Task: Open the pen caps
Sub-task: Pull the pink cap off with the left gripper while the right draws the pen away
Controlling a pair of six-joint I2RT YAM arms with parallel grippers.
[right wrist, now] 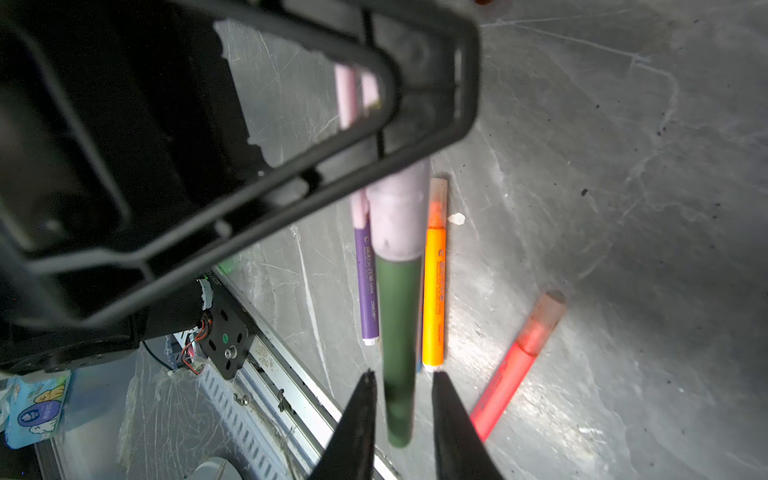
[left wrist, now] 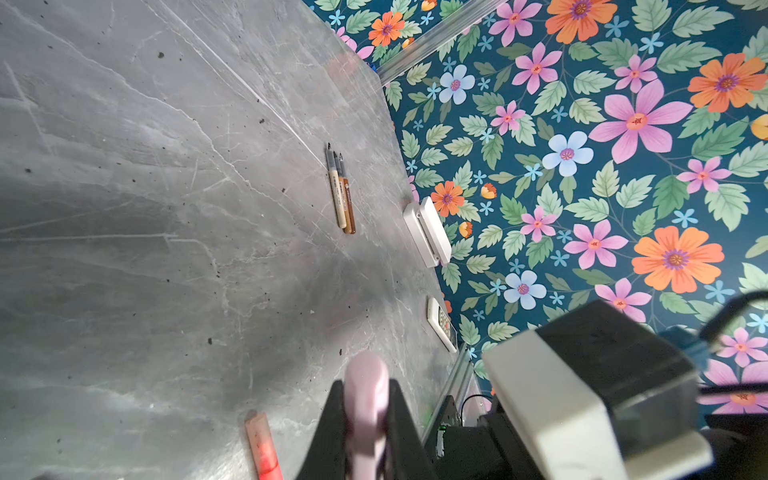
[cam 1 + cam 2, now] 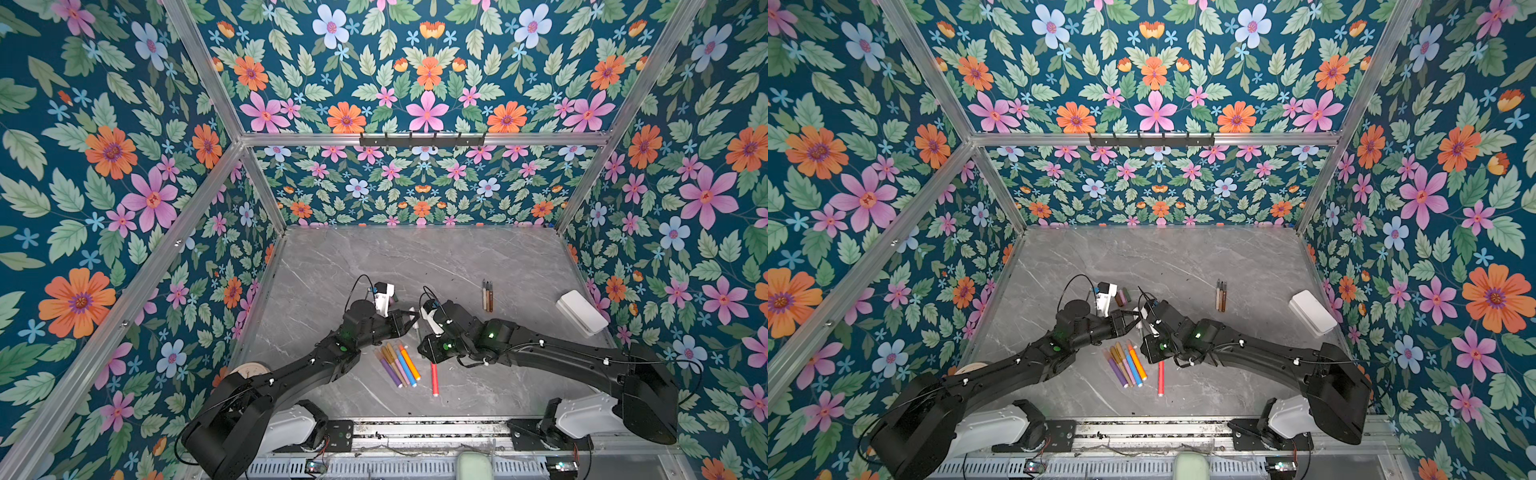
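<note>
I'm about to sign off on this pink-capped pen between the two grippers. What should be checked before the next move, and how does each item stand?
1. Hold of the left gripper on the pink cap: ok, shut on it.
2. Hold of the right gripper on the green pen body: not ok; its jaws flank it with gaps.
3. Cap seated on the body: ok, not pulled off yet.
4. Held pen clear of the orange pen below: ok, well above it.
5. The three pens set aside away from both arms: ok.

Robot lab test cell: aluminium frame (image 3: 291,138), floral-print wall panels (image 3: 428,62), marble-look tabletop (image 3: 415,257), two arms (image 3: 561,353) on base rail (image 3: 428,430).
</note>
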